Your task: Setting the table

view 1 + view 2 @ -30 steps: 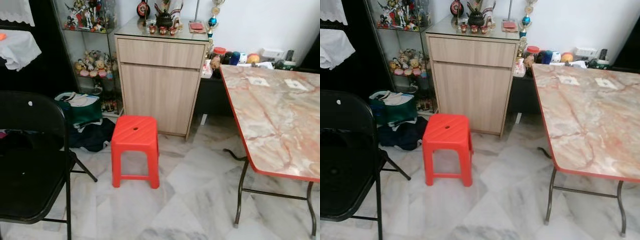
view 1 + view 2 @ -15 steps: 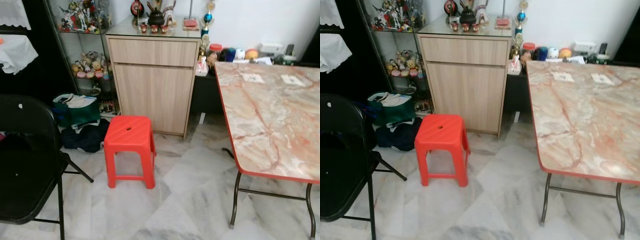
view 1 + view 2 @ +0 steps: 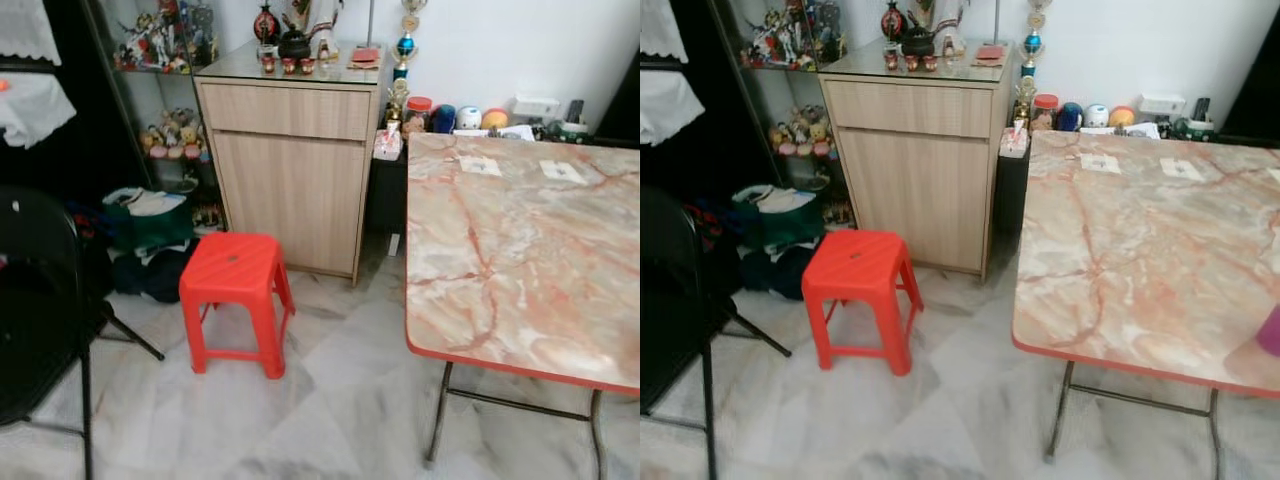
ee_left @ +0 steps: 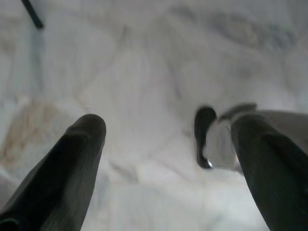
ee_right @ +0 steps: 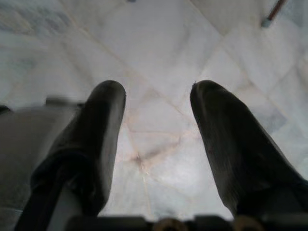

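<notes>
A folding table (image 3: pixel 520 250) with a pink marbled top and red rim stands to my right. Two small paper cards (image 3: pixel 480 165) lie near its far edge. A bit of something purple (image 3: pixel 1270 332) shows at the table's near right edge, cut off by the picture. My left gripper (image 4: pixel 168 130) hangs open over the marble floor, nothing between its fingers. Likewise my right gripper (image 5: pixel 156 96) is open above the floor tiles and holds nothing.
A red plastic stool (image 3: pixel 232 300) stands on the floor left of the table. Behind it is a wooden cabinet (image 3: pixel 290 170) with a tea set on top. A black folding chair (image 3: pixel 40 320) is at the near left. Jars and toys (image 3: pixel 450 118) line the wall behind the table.
The whole picture has slid left, so the camera has turned or stepped right. The table now takes more of the view, and the purple thing has come in at the right edge.
</notes>
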{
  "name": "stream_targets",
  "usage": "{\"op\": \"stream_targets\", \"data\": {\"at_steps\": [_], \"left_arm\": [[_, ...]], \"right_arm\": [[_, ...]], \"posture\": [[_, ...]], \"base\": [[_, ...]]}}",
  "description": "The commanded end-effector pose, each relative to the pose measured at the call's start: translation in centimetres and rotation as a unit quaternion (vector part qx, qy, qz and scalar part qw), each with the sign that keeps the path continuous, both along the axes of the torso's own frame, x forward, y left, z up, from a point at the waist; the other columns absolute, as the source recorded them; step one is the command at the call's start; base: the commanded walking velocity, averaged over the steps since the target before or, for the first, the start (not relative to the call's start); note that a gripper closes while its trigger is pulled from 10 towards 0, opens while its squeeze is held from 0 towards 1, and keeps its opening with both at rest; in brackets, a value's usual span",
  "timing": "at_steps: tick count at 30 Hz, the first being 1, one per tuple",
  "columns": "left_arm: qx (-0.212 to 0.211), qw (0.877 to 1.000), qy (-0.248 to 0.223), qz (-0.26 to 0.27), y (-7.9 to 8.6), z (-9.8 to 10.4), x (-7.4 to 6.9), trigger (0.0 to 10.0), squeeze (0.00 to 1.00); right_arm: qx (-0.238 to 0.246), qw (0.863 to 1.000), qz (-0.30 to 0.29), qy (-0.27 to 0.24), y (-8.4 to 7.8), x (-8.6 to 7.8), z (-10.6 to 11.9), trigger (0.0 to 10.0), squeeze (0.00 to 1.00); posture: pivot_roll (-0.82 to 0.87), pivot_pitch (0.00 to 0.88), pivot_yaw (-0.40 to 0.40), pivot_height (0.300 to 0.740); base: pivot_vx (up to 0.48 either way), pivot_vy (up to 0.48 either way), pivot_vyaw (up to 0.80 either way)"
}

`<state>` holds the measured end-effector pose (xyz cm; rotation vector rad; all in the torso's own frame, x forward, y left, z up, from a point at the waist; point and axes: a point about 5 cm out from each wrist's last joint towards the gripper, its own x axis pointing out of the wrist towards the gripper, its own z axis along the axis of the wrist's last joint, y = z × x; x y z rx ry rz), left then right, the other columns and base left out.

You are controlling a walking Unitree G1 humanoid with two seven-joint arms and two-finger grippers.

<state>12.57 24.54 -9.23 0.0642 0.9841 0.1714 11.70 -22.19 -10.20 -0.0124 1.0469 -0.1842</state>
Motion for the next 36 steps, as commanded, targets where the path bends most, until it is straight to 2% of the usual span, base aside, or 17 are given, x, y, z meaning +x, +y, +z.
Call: {"op": "stream_targets", "data": {"at_steps": [1, 4, 34, 36], "left_arm": [[-0.034, 0.997, -0.018, -0.071, -4.47, 1.11, 5.82, 10.0, 0.00], [-0.034, 0.997, -0.017, -0.073, -4.46, 1.08, 5.76, 10.0, 0.00], [-0.039, 0.996, -0.013, -0.085, -4.86, 0.92, 5.54, 10.0, 0.00], [-0.042, 0.995, -0.012, -0.085, -4.90, 0.89, 5.50, 10.0, 0.00]], "right_arm": [[0.087, 0.994, -0.019, -0.060, 6.56, 10.02, 3.16, 10.0, 0.00], [0.087, 0.994, -0.021, -0.060, 6.59, 9.97, 3.13, 10.0, 0.00], [0.090, 0.993, -0.031, -0.073, 6.64, 9.70, 3.02, 10.0, 0.00], [0.090, 0.993, -0.032, -0.073, 6.62, 9.67, 3.00, 10.0, 0.00]], "posture": [[0.05, 0.031, -0.031, 0.740], [0.05, 0.024, -0.027, 0.740], [0.03, 0.000, -0.021, 0.740], [0.03, 0.000, -0.021, 0.740]], "base": [[0.000, -0.472, -0.77], [0.000, -0.472, -0.76], [0.000, -0.472, 0.00], [0.000, 0.000, 0.00]]}}
